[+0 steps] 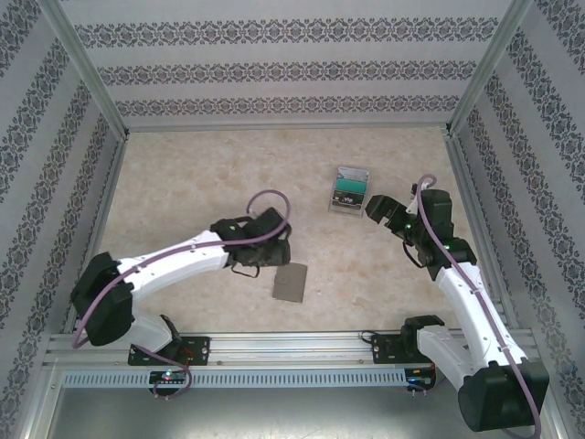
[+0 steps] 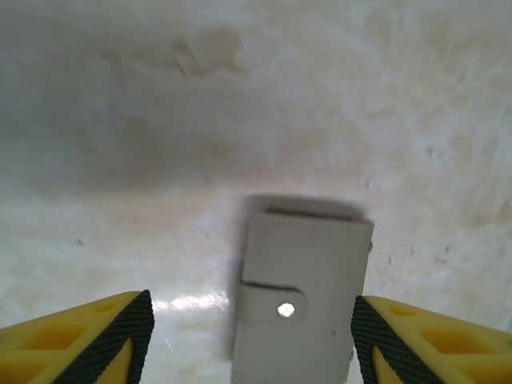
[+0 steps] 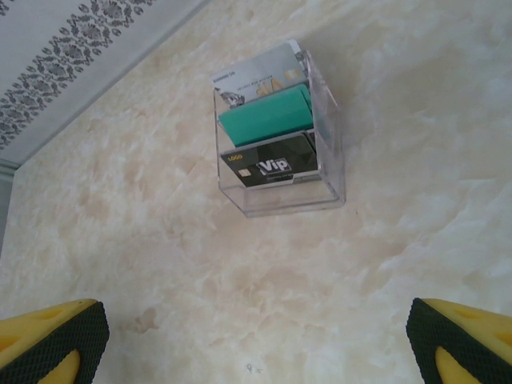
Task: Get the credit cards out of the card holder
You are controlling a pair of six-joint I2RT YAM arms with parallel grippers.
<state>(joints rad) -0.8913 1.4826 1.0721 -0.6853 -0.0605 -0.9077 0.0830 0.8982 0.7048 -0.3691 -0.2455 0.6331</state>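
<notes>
The card holder is a flat grey-brown wallet lying on the table near the front. In the left wrist view the card holder is folded closed, its tab held by a metal snap, and no cards show from it. My left gripper hovers just behind it. The left gripper is open, its fingertips standing apart either side of the wallet without touching it. Further back on the right, my right gripper is open with nothing in it, also seen in its wrist view as the right gripper.
A clear plastic case lies just left of the right gripper; the clear case holds a silver, a green and a black card. The marble-patterned table is ringed by patterned walls and metal frame posts.
</notes>
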